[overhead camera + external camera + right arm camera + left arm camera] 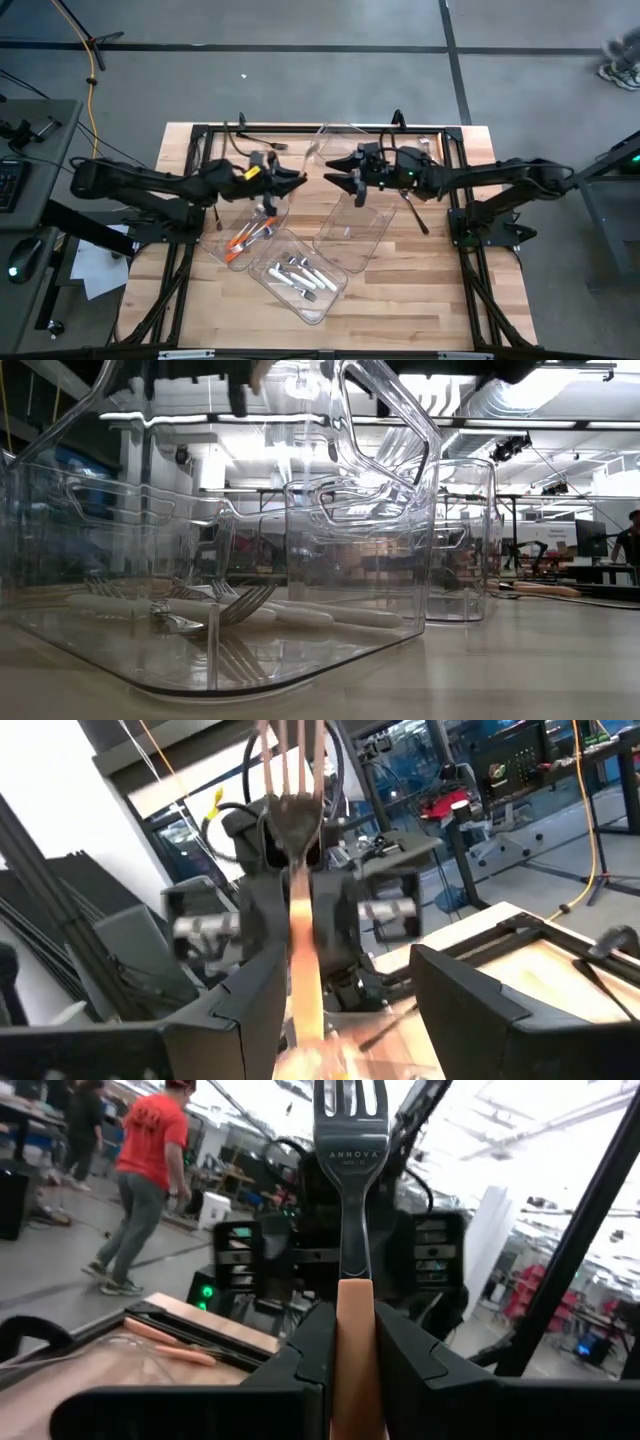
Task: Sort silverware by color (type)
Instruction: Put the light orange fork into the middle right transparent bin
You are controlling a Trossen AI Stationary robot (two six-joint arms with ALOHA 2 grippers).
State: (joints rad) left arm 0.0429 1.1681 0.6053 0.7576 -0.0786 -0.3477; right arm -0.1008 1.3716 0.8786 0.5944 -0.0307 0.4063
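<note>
Left gripper clamped on orange fork, held mid-air over table centre, tines pointing up. Right gripper just beside, facing it, jaws spread. Orange pieces in left bin; white pieces in near bin.

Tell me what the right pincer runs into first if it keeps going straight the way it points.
Probably the orange-handled fork held upright by the left pincer, which faces the open right pincer across a small gap; exact depth is unclear.
</note>
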